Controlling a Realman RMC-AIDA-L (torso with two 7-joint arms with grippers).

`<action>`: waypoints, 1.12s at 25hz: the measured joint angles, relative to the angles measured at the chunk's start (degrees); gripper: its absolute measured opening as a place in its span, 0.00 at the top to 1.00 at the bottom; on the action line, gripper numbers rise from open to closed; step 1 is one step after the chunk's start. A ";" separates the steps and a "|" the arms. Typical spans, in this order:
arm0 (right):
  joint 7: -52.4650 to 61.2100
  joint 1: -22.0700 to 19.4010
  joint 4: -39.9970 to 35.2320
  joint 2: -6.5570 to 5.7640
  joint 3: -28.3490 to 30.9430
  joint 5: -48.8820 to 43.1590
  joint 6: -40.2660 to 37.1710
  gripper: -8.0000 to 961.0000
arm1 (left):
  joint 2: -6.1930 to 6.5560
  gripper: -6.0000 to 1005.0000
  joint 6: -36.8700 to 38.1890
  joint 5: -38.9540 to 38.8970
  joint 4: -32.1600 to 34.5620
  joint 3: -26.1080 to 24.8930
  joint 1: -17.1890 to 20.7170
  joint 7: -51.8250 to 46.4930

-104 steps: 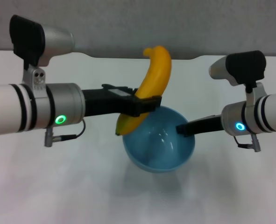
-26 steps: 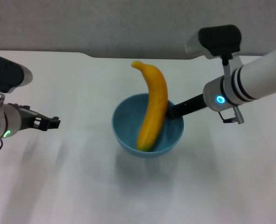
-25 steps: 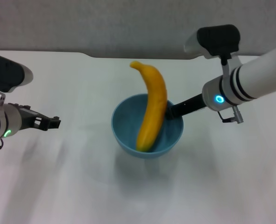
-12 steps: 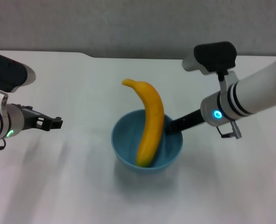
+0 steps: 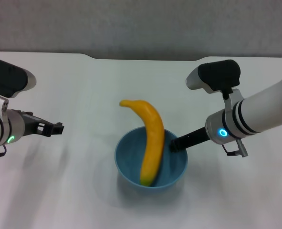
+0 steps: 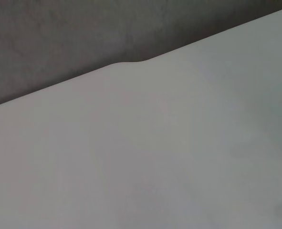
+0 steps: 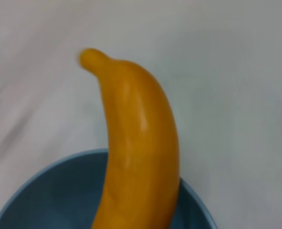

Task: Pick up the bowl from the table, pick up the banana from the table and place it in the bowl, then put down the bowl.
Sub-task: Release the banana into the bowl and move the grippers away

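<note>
1. The bowl [image 5: 150, 164] now sits lower in the head view than it did half a second ago, and lower again than a second ago. I take this to mean the right arm is bringing it down toward the table [image 5: 83, 191].
2. The banana [image 5: 149, 143] is already in the bowl. One end rests on the bowl's floor, and the other leans over the far rim, pointing toward the upper left of the frame. So the placing step looks finished and only the setting-down remains.
3. The right gripper [image 5: 178, 142] is closed on the bowl's right rim. Its dark fingers reach in from the right, and the white forearm slants away to the right edge of the frame.
4. The left gripper [image 5: 55, 128] hangs at the left edge of the frame, well apart from the bowl and holding nothing. Whether its fingers are spread or closed cannot be told.
5. The right wrist view shows the banana [image 7: 136, 143] rising out of the blue rim [image 7: 40, 179].
</note>
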 joint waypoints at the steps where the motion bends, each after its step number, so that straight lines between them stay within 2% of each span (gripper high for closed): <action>1: 0.00 -0.12 0.00 0.00 -0.01 0.18 0.00 0.96 | 0.01 0.12 0.05 0.01 0.06 0.02 -0.02 -0.10; 22: -0.18 -2.41 0.28 -0.13 -0.18 0.55 -1.29 0.96 | 0.00 0.12 0.97 -0.08 1.73 1.29 -0.14 -1.43; 25: -0.58 -2.50 0.45 -0.20 -0.26 0.55 -1.51 0.83 | 0.00 0.12 1.09 -0.08 1.69 1.29 -0.03 -1.56; 28: -1.82 -3.04 1.39 -0.20 -0.19 0.55 -1.51 0.75 | 0.01 0.12 1.59 -0.08 1.61 1.29 0.21 -1.66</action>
